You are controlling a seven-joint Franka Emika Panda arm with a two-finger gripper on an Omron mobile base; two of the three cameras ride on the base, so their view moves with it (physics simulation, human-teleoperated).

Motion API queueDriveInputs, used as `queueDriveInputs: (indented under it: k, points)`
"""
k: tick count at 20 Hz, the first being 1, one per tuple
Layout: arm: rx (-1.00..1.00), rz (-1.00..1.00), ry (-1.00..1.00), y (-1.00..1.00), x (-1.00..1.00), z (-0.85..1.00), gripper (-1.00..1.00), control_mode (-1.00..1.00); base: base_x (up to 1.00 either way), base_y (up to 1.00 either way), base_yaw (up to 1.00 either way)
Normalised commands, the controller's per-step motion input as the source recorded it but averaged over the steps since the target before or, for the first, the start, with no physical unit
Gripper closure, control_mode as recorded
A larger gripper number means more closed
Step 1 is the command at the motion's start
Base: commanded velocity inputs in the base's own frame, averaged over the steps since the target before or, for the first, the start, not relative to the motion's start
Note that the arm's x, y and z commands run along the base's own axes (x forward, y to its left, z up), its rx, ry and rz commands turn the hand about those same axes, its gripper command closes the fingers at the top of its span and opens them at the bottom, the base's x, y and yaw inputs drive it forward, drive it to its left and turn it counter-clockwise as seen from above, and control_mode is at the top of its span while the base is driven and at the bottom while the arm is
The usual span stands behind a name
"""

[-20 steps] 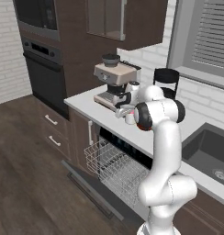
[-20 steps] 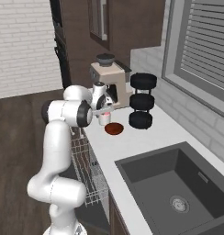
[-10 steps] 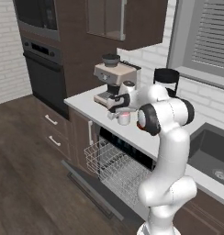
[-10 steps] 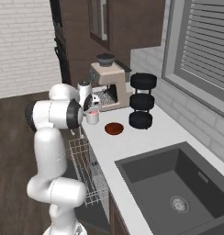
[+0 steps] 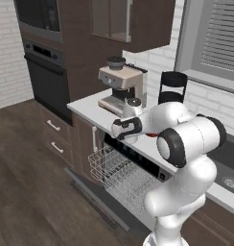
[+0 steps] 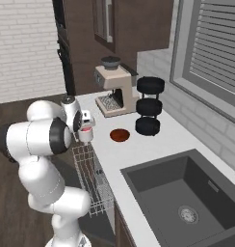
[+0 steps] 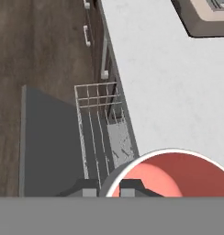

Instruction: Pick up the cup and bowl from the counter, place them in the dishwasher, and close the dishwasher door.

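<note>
Dishwasher door lies open, rack out. Bowl sits on the worktop, not yet picked. My pincer pinches the cup by its rim, above the worktop's near edge over the rack. Left: both placements, closing.

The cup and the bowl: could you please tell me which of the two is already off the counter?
The cup, white with a red inside, is held in the gripper at the counter's edge above the dishwasher rack. The dark red-brown bowl lies on the counter.
</note>
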Motion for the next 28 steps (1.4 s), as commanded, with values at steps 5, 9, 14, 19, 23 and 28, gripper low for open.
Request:
queueDriveInputs:
  k: [5,9,14,19,23,28]
  points:
    - [0.00,-0.28,0.00,0.03,-0.40,-0.03,1.00,-1.00,0.00,0.00,0.00]
    - [0.10,-0.20,0.00,0.25,-0.05,-0.33,1.00,-1.00,0.00,0.00,0.00]
    - [0.25,-0.18,0.00,0.22,0.01,-0.71,1.00,-1.00,0.00,0.00,0.00]
    - [0.03,-0.21,-0.05,0.28,0.09,-0.39,1.00,-1.00,0.00,0.00,0.00]
    - [-0.01,-0.33,-0.04,0.37,0.23,-0.42,1.00,-1.00,0.00,0.00,0.00]
    - [0.00,-0.39,-0.08,0.50,0.17,-0.38,1.00,-1.00,0.00,0.00,0.00]
